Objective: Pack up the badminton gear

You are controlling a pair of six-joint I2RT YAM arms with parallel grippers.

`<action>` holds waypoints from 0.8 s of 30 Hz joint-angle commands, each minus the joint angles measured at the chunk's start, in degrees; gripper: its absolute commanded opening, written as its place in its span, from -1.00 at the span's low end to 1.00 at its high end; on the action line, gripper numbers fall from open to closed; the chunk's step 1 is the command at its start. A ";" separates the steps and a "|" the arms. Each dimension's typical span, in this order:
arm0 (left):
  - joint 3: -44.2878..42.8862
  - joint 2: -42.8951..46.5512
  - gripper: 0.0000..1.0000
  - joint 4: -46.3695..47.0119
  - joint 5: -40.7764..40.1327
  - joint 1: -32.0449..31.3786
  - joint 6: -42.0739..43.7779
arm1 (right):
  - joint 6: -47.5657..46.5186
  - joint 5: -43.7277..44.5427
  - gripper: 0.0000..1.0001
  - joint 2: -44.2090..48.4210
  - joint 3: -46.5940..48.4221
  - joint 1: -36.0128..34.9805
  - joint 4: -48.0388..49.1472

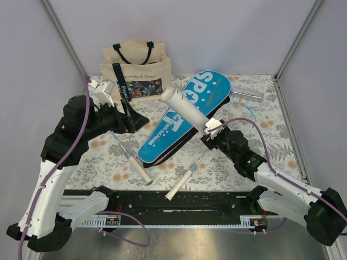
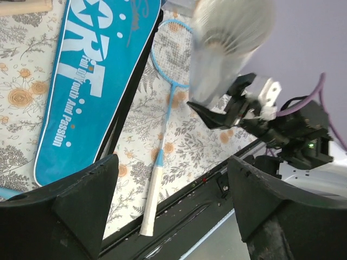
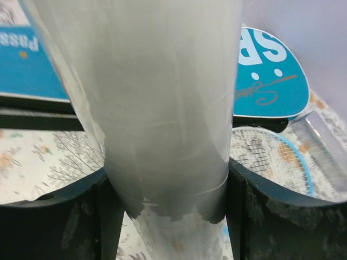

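My right gripper [image 1: 212, 130] is shut on the lower end of the white tube [image 1: 183, 106] and holds it tilted above the blue SPORT case [image 1: 179, 127]. In the right wrist view the tube [image 3: 162, 97] fills the gap between my fingers [image 3: 65, 222]. One racket lies with its handle [image 1: 180, 186] near the front edge and its light-blue head [image 1: 245, 115] behind my right gripper; it also shows in the left wrist view [image 2: 161, 146]. The other racket's handle [image 1: 139, 168] lies left of the case, its head hidden under my left arm. My left gripper [image 1: 134, 122] is open and empty, left of the case.
The beige tote [image 1: 138, 67] with black straps stands at the back left, just behind my left gripper. A clear flat box [image 1: 248, 95] lies at the back right. The black base rail [image 1: 179, 203] runs along the front edge. Metal frame posts stand at the back corners.
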State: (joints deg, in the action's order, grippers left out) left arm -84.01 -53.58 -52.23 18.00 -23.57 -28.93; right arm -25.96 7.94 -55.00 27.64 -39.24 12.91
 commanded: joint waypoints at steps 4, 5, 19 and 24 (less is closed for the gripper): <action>13.32 3.92 0.69 19.86 5.98 -0.07 1.77 | 21.71 -6.78 -0.50 5.17 7.07 0.31 -1.83; 15.61 4.01 0.70 23.45 6.95 -0.07 1.77 | 24.26 -7.67 -0.48 5.34 7.60 0.40 -1.75; 26.62 -5.38 0.98 61.71 19.98 -6.03 -2.19 | 51.97 -23.77 -0.46 1.84 5.23 -3.02 21.02; 25.04 -7.85 0.98 64.18 17.78 -9.29 -0.17 | 51.62 -21.31 -0.43 -0.54 7.16 -7.51 19.61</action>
State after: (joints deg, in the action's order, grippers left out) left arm -55.05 -60.82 3.84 35.44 -31.16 -31.38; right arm 22.96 -13.41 -54.59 31.31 -43.86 27.22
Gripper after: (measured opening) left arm 0.988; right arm 0.705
